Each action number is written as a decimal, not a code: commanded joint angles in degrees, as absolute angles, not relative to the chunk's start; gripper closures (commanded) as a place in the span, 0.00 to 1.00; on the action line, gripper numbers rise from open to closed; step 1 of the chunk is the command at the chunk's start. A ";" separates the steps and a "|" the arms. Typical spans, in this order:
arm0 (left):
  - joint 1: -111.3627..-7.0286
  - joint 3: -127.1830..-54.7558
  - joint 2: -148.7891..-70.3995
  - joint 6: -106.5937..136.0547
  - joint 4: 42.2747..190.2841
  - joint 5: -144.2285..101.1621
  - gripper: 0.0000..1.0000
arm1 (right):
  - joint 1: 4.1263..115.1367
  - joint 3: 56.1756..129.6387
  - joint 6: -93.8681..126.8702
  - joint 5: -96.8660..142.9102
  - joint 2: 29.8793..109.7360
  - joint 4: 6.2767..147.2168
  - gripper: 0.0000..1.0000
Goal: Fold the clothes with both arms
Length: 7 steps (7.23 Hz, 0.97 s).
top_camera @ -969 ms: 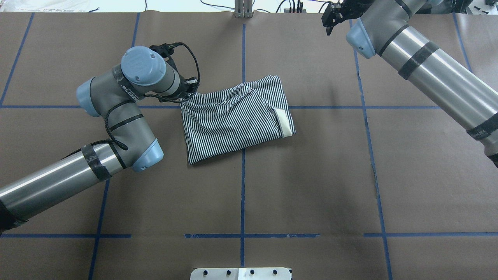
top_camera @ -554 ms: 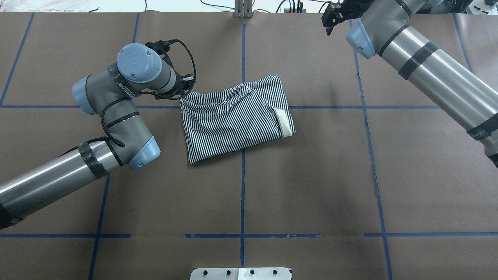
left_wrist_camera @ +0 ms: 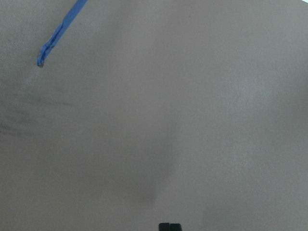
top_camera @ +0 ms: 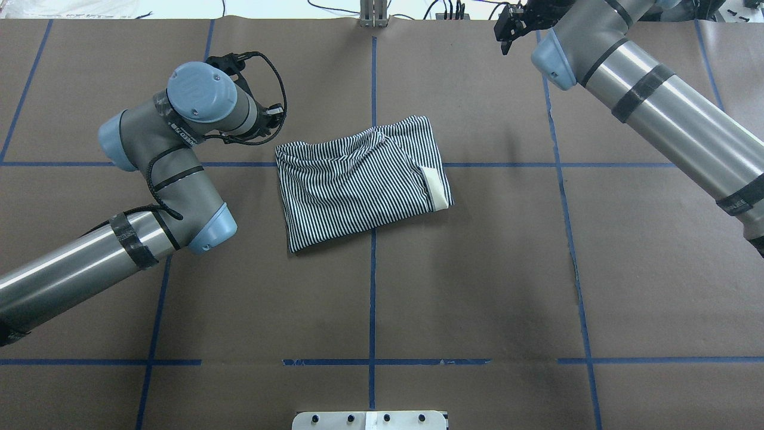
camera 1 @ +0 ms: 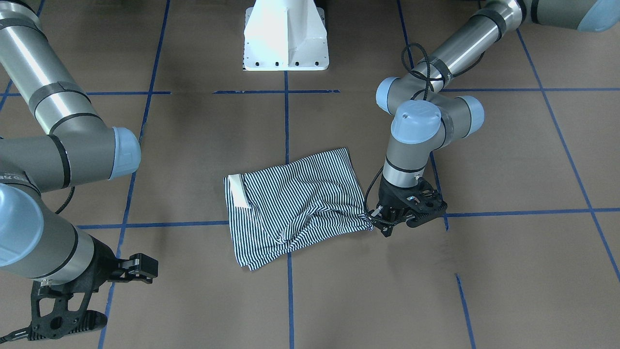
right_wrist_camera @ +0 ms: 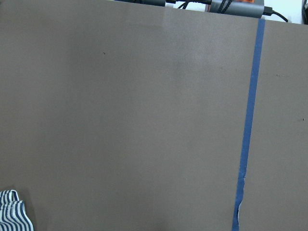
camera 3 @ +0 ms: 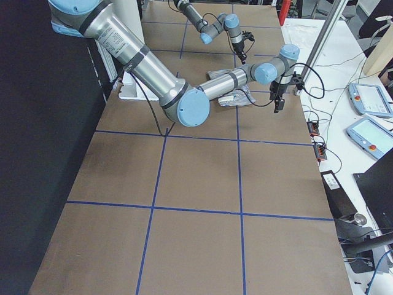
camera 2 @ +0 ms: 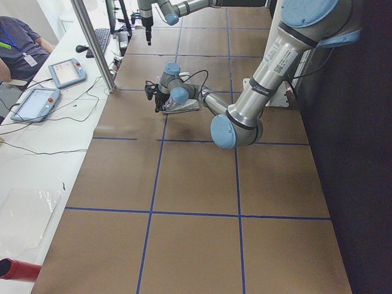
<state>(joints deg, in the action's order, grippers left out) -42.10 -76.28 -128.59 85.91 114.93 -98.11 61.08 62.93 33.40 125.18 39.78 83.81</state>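
Backing off toward its own side, the left arm [top_camera: 179,137] has moved clear of the shirt's [top_camera: 358,182] far corner. The table [top_camera: 477,269] is covered in brown paper crossed by blue tape. The right arm [top_camera: 644,101] reaches to the far edge. The shirt lies folded mid-table, its cream collar showing. The right gripper [camera 1: 127,293] is spread wide. The left gripper [camera 1: 399,218] hangs just beside the shirt, tips pressed together and empty.
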 commanded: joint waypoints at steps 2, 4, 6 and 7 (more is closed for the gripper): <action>-40.09 -77.86 -130.69 89.71 110.75 -98.44 0.04 | 61.08 63.02 33.40 125.24 39.99 83.58 0.00; -38.15 -78.49 -130.69 92.09 109.42 -98.44 0.07 | 61.00 63.02 33.40 125.16 40.08 83.58 0.00; -37.53 -78.49 -130.69 93.07 109.42 -98.44 0.22 | 61.00 62.93 33.40 125.16 40.08 83.58 0.00; -37.53 -78.40 -130.52 93.08 109.60 -98.44 0.35 | 61.00 62.93 33.40 125.16 40.08 83.58 0.00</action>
<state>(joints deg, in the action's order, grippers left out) -37.66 -78.44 -130.65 92.83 109.49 -98.44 61.00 62.97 33.40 125.16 40.07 83.58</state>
